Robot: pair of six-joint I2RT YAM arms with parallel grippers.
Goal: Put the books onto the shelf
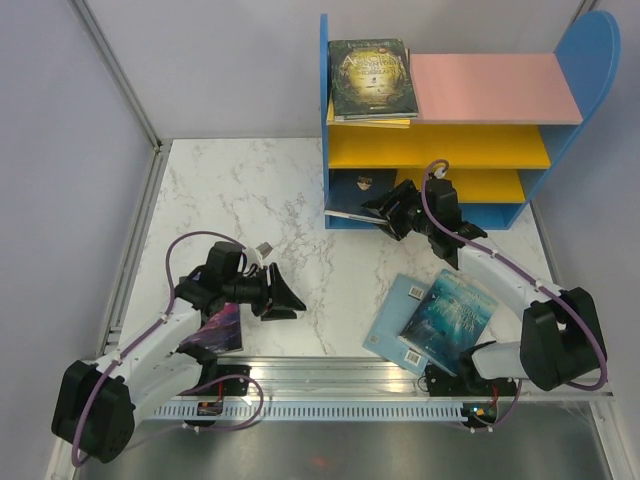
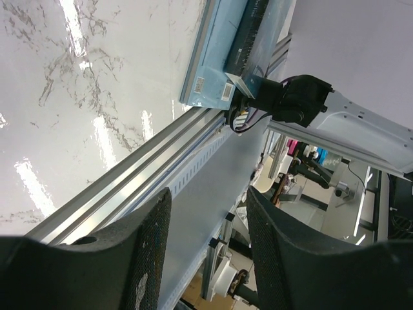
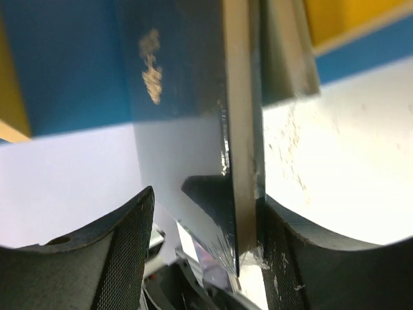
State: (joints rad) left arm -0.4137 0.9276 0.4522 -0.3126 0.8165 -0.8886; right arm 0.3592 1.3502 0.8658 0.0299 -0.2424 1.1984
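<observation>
The shelf [image 1: 340, 60] stands at the back right of the table. A dark green book [image 1: 372, 78] lies on its pink top board over a yellow book [image 1: 390, 122]. My right gripper [image 1: 386, 216] is at the shelf's bottom opening, open around a dark navy book [image 1: 346, 213] that juts out there. In the right wrist view that dark navy book [image 3: 187, 77] rests edge-on against the right finger [image 3: 290, 258], with a gap to the left one. A teal ocean book [image 1: 450, 315] lies on a light blue book [image 1: 396, 308]. A purple book [image 1: 218, 330] lies under my left arm. My left gripper [image 1: 288, 300] is open and empty.
A metal rail [image 1: 330, 375] runs along the table's near edge, also visible as the rail [image 2: 129, 174] in the left wrist view beside the light blue book [image 2: 210, 58]. A frame post [image 1: 115, 70] borders the table at the left. Both arm bases sit on the rail.
</observation>
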